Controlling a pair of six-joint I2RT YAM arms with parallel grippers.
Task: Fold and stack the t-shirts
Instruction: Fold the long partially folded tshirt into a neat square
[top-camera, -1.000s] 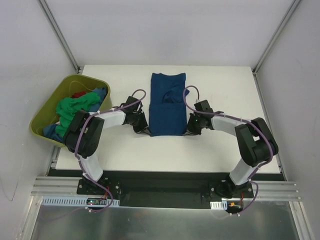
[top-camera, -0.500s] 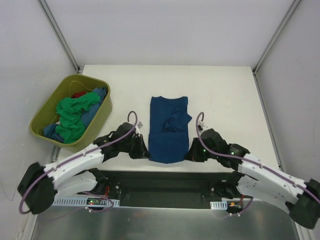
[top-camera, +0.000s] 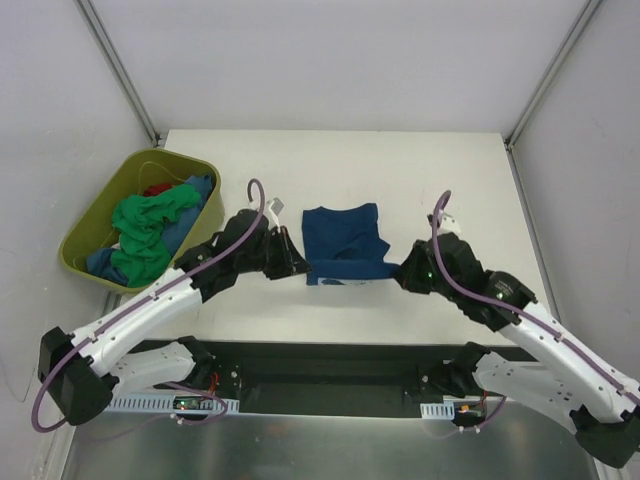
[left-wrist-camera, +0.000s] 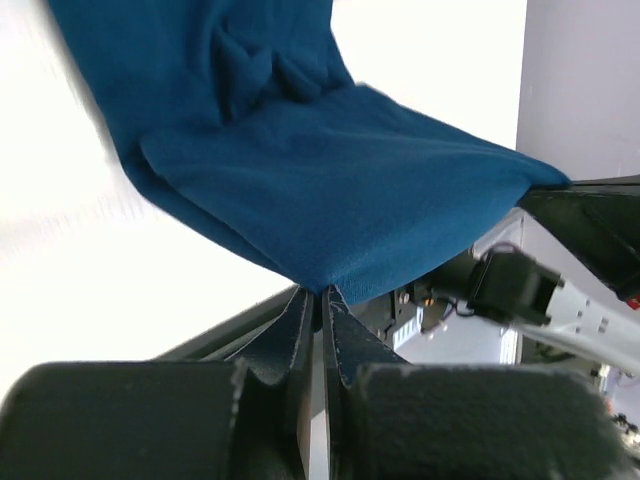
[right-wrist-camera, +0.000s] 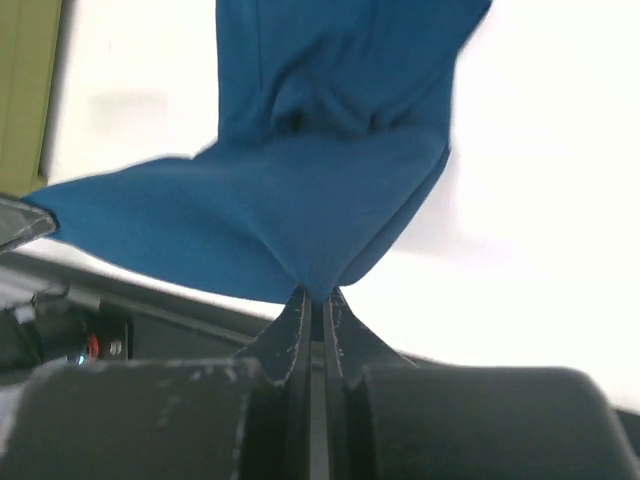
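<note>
Nearest, seen from above: left gripper (top-camera: 292, 266) and right gripper (top-camera: 405, 272), roughly level with each other and well apart, high over the middle of the flat white table top (top-camera: 470, 170).

Left wrist view: black fingers (left-wrist-camera: 298, 335) pressed together, one corner of a dark blue cloth t-shirt (left-wrist-camera: 330, 190) pinched between the tips. Right wrist view: same arrangement, fingers (right-wrist-camera: 292, 330) closed tight on the opposite corner, cloth fanning up and away from the pinch.

Between the two grippers: near edge of the shirt raised off the table, drawn fairly straight from the left pinch to the right pinch.

Just beyond: rest of the shirt flat on the table, about midway across, a wrinkled fold running over its upper layer.

Off to the left, at the table's left edge: olive-green plastic tub (top-camera: 95, 205), near the left arm but apart from it. Inside, an unfolded heap:
- crumpled bright green t-shirt (top-camera: 140, 225) on top
- blue cloth (top-camera: 198, 188) against the right wall
- scrap of red cloth (top-camera: 155, 188) at the far side

Farthest: back strip of the table, meeting pale grey enclosure walls (top-camera: 330, 60).
</note>
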